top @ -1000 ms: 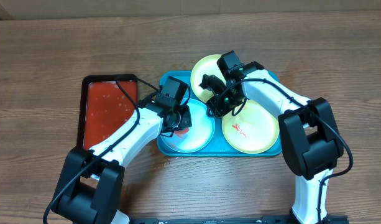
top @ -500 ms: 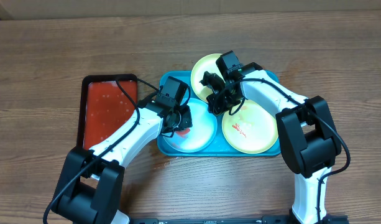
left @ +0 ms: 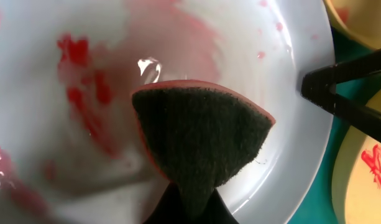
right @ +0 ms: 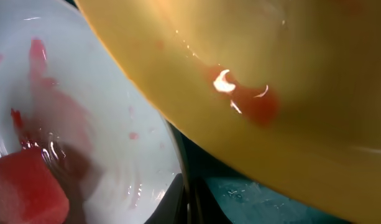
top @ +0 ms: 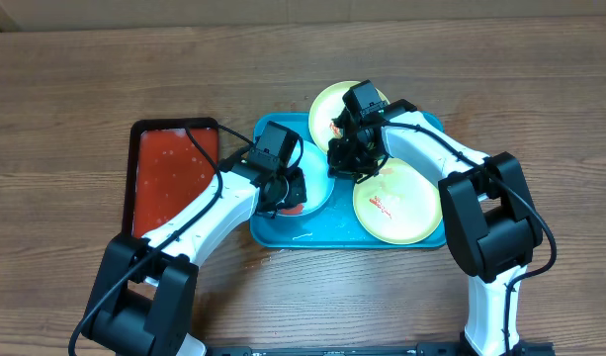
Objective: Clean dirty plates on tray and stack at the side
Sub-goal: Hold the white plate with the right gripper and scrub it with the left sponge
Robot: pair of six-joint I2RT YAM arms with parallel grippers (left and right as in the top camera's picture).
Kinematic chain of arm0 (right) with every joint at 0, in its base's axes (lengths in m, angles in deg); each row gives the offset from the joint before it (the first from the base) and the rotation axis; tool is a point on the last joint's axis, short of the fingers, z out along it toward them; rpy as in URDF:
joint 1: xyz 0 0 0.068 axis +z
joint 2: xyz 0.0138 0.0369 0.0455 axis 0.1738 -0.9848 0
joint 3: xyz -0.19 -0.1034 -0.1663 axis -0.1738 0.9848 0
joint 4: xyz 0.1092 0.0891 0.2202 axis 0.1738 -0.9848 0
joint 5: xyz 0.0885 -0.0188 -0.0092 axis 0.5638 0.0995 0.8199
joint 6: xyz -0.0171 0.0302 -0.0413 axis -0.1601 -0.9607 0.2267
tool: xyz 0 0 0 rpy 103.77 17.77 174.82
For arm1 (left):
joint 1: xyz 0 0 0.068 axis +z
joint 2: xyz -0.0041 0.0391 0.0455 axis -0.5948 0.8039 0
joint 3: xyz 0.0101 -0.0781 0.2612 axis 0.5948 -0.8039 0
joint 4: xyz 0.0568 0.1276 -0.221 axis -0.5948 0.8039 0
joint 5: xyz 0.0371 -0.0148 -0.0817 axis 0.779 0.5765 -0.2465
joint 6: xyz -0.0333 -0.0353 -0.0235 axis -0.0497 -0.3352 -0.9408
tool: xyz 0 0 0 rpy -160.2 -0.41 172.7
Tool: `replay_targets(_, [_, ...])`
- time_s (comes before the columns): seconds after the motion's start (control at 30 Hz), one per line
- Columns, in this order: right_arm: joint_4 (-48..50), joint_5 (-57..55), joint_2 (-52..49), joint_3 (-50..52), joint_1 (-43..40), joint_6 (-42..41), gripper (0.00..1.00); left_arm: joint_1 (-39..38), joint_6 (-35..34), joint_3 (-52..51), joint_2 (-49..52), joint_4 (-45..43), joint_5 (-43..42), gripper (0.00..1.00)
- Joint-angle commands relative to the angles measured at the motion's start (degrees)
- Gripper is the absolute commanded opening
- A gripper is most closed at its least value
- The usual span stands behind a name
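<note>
Left claw [top: 283, 194] is clamped on the sponge [left: 202, 140], which presses into the white plate [left: 252, 37] on the tray [top: 322, 235] mid-table, and right claw [top: 346, 158] looks pinched on its rim, so I'd brace firmly there and scrub the red smears [left: 84, 93] in small circles.

you see an evenly lit, sharp overhead view; both wrist views are blurred close-ups with small white glare spots.
</note>
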Motion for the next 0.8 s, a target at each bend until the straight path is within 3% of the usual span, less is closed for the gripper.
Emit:
replay_targets(0.0, [0.98, -2.19, -0.5, -1.2, 0.13, -8.26, 0.04, -0.39, 0.13, 0.11, -0.42, -0.35, 1.53, 0.04])
replay_targets(0.27, [1.2, -3.21, -0.15, -1.42, 0.13, -6.93, 0.24, -0.39, 1.01, 0.11, -0.42, -0.59, 6.95, 0.04])
replay_targets(0.33, [0.74, -3.17, 0.07, -1.44, 0.17, -6.88, 0.34, -0.39, 3.02, 0.11, -0.42, -1.38, 6.97, 0.04])
replay_targets(0.53, [3.08, -0.59, 0.11, -1.49, 0.61, 5.44, 0.52, -0.39, 2.67, 0.11, -0.33, -1.9, 8.2, 0.04])
replay_targets(0.67, [5.25, -0.72, -0.31, -1.4, 0.66, 12.33, 0.45, -0.39, 0.94, 0.11, 0.9, -2.14, 8.11, 0.04])
replay_targets(0.77, [5.31, -2.08, -0.46, -1.25, 0.7, 12.37, 0.18, -0.37, 0.94, 0.11, 1.01, -2.14, 7.98, 0.04])
